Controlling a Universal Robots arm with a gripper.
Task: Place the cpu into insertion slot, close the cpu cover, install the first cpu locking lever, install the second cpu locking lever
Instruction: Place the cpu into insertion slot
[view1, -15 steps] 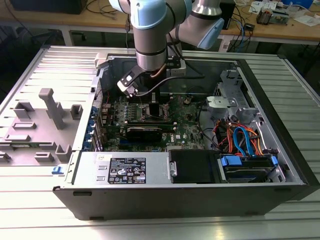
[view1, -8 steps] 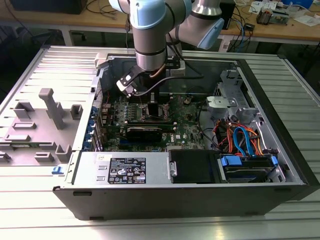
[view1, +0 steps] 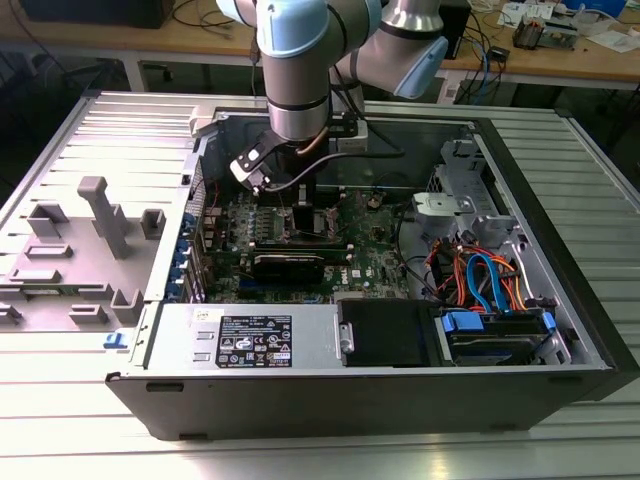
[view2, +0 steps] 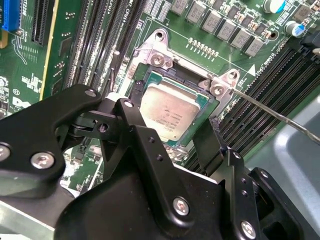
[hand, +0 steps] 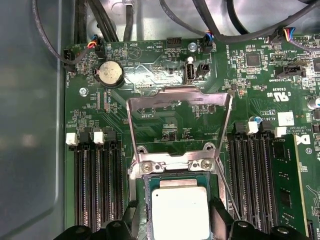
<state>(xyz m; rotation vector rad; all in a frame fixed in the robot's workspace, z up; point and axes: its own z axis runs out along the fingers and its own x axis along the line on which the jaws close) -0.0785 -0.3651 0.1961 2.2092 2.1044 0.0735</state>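
Observation:
The cpu, a flat square chip with a dull silver top, lies level in the insertion slot of the green board. My gripper reaches down into the computer case, and its black fingers stand apart on either side of the chip. The cpu cover, a silver frame with a square cut-out, stands swung up on its hinge beyond the socket. A thin wire locking lever sticks out free beside the socket.
Long black memory slots flank the socket on both sides. A coin battery and black cables lie beyond the cover. The open case holds coloured cables and a power supply. Grey fixtures stand on the exterior view's left.

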